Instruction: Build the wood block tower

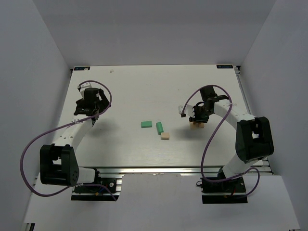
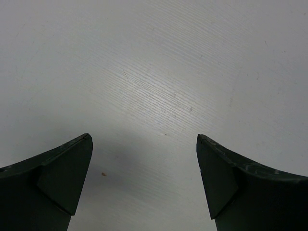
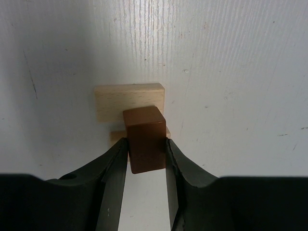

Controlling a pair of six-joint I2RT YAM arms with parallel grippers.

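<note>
On the right side of the white bench (image 1: 144, 86), a small stack of light tan wooden blocks (image 3: 129, 101) sits directly beneath a dark brown rectangular wooden block (image 3: 144, 130), which the right tool (image 3: 147, 144) grasps. Two loose green wooden blocks (image 1: 147, 124) and a loose tan wooden block (image 1: 165, 136) lie mid-bench. The left tool (image 2: 144, 144) hangs released, well apart at the left.

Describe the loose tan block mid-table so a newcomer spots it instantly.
On the white table, look at its middle, where three small wooden blocks lie loose. One green rectangular block lies crosswise, a second green block lengthwise. The light tan wooden block sits by the second's near end and is the only one not green.
</note>
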